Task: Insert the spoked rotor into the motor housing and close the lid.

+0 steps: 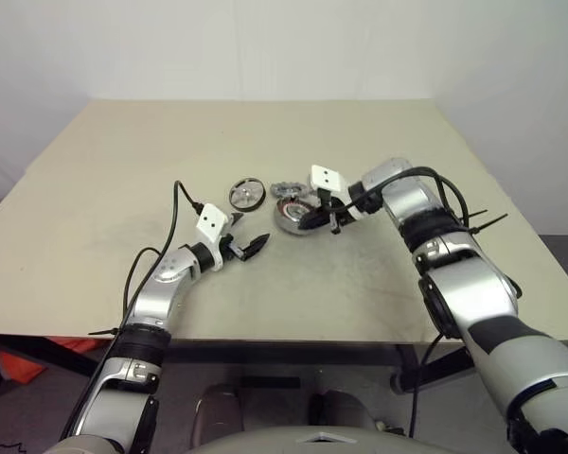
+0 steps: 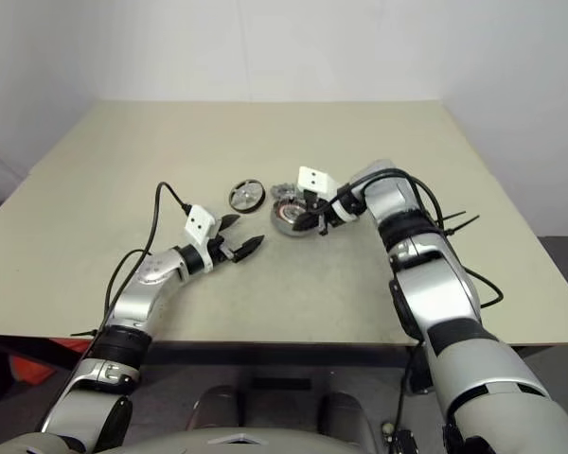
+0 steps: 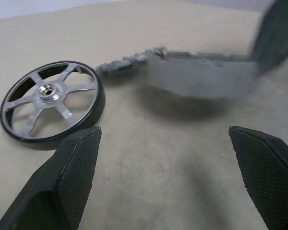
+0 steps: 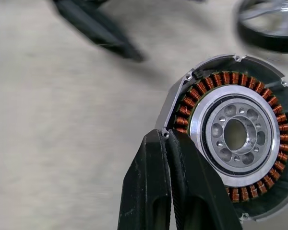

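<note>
While the right gripper (image 4: 165,143) pinches the housing (image 4: 235,136) rim just above the bench (image 1: 123,170), the rotor (image 3: 50,100) lies just beside it, uninserted. Next, the wide-open left gripper (image 3: 163,158) must grasp the rotor.

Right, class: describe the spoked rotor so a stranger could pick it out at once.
On the beige table, look near the middle, where three round parts cluster. The spoked rotor lies flat at the cluster's left end. Unlike the copper-wound motor housing beside it, it is a shiny silver spoked wheel with a dark rim.
</note>
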Robot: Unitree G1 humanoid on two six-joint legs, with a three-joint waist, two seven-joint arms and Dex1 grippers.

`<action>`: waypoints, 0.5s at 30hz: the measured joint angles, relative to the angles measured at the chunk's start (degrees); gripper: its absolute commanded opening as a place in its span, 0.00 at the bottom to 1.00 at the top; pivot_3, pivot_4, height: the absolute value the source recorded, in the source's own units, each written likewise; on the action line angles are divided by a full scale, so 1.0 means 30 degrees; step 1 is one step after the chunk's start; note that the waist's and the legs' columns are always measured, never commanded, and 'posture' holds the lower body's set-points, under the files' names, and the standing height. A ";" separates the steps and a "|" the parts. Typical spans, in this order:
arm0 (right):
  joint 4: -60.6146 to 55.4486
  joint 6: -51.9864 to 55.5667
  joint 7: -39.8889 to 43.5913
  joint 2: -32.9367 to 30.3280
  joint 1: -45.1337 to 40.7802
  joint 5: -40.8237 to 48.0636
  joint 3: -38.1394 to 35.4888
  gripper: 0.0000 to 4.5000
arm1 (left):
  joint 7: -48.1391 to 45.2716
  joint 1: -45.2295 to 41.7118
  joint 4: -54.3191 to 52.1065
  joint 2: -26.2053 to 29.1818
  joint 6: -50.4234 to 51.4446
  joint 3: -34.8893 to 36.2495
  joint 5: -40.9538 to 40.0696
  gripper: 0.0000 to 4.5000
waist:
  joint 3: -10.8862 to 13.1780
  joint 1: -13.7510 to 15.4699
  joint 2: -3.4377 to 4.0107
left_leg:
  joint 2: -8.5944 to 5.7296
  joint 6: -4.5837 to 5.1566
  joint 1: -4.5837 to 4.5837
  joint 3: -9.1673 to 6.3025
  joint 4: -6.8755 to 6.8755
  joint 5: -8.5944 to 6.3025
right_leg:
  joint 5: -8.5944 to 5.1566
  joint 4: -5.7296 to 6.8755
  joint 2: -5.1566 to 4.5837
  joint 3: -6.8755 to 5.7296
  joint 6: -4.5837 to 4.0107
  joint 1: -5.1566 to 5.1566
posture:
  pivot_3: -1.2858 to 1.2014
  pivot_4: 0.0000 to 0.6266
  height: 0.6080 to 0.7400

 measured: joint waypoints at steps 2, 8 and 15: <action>-0.2668 0.1532 0.0134 -0.0372 0.1317 0.0174 0.0385 0.01 | -0.0017 -0.0077 0.0197 0.0011 -0.0012 0.0007 0.0001 1.00 | 0.0001 0.0002 -0.0001 | -0.0004 -0.0012 0.0005 0.0000 0.0002 0.0005 | 0.0000 0.0007 0.0001 -0.0001 0.0001 -0.0001 | 0.52 0.00 1.00; -0.8769 0.5058 0.0294 -0.1310 0.3804 0.0901 0.1334 0.01 | -0.0079 -0.0265 0.0512 0.0144 -0.0198 0.0050 -0.0001 1.00 | 0.0001 -0.0030 -0.0002 | -0.0008 -0.0144 0.0069 -0.0004 0.0000 0.0003 | -0.0003 0.0097 0.0006 0.0018 0.0003 -0.0001 | 0.52 0.00 1.00; -1.2213 0.7268 0.0026 -0.1979 0.5088 0.2014 0.2294 0.01 | -0.0089 -0.0279 0.0612 0.0333 -0.0245 0.0095 -0.0002 1.00 | 0.0002 -0.0022 -0.0004 | -0.0035 -0.0223 0.0110 -0.0016 0.0000 0.0049 | -0.0004 0.0180 0.0002 0.0036 0.0003 0.0002 | 0.52 0.00 1.00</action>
